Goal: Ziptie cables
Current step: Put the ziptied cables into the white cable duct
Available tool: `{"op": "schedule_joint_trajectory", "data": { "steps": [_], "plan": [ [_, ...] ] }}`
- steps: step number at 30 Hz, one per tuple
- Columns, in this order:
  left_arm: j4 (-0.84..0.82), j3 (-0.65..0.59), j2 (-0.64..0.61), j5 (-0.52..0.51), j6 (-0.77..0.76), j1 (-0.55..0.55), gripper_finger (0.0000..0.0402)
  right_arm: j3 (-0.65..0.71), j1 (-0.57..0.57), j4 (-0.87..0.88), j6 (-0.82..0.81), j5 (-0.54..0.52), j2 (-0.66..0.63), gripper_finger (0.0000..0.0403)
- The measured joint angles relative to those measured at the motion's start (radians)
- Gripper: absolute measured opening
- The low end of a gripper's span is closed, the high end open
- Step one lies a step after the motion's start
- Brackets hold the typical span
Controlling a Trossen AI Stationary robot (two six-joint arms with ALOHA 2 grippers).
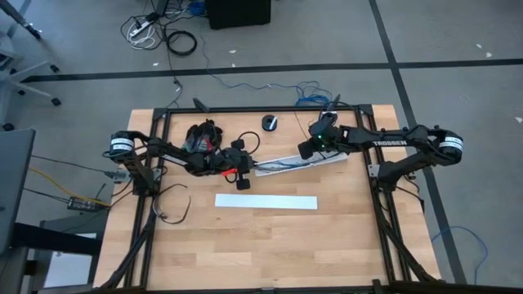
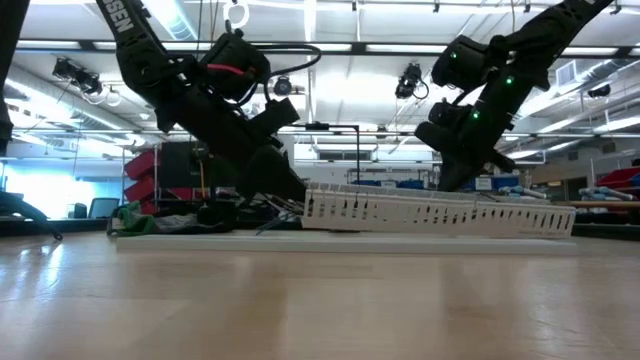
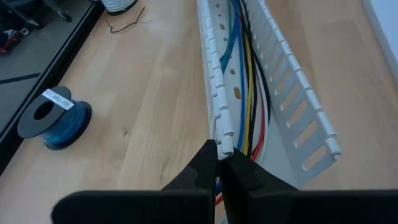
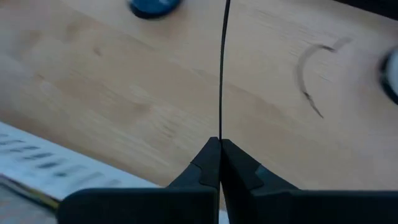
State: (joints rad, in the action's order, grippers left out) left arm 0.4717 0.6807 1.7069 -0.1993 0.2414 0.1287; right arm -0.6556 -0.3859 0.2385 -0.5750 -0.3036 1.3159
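Note:
A white slotted duct (image 1: pixel 298 162) lies aslant at the table's middle. Blue, yellow, black and red cables (image 3: pixel 249 93) run along inside it. My left gripper (image 3: pixel 219 152) is at the duct's left end (image 1: pixel 258 169) and is shut on it. My right gripper (image 4: pixel 219 146) hovers at the duct's far side (image 1: pixel 306 150), shut on a thin black zip tie (image 4: pixel 221 68). In the low view the duct (image 2: pixel 430 212) stretches between the two arms. My left gripper pinches the end of one slotted side wall of the duct (image 3: pixel 225 142) between its two fingers. The fingers slant down from the table's left and point along the duct. The duct's far part rests on the table. My right gripper pinches one end of the zip tie (image 4: pixel 220 134) between its fingertips. The fingers slant down. The tie sticks straight out beyond them, clear above the wood.
A flat white strip (image 1: pixel 265 202) lies nearer the table's front. A spool of blue wire (image 3: pixel 59 118) stands beyond the duct, and a dark heap (image 1: pixel 200 135) sits at the far left. A thin black loop of cable (image 1: pixel 173 208) lies left of the strip.

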Motion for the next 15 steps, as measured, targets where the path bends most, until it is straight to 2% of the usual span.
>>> {"op": "schedule_joint_trajectory", "data": {
  "steps": [9, 15],
  "plan": [
    [-0.024, 0.000, 0.000, -0.025, -0.047, 0.000, 0.0000, -0.003, 0.036, 0.049, -0.052, -0.030, 0.000, 0.0000],
    [-0.024, 0.000, 0.000, -0.029, -0.067, 0.000, 0.0000, -0.071, 0.107, 0.135, -0.080, -0.091, 0.000, 0.0000]
  ]
}}
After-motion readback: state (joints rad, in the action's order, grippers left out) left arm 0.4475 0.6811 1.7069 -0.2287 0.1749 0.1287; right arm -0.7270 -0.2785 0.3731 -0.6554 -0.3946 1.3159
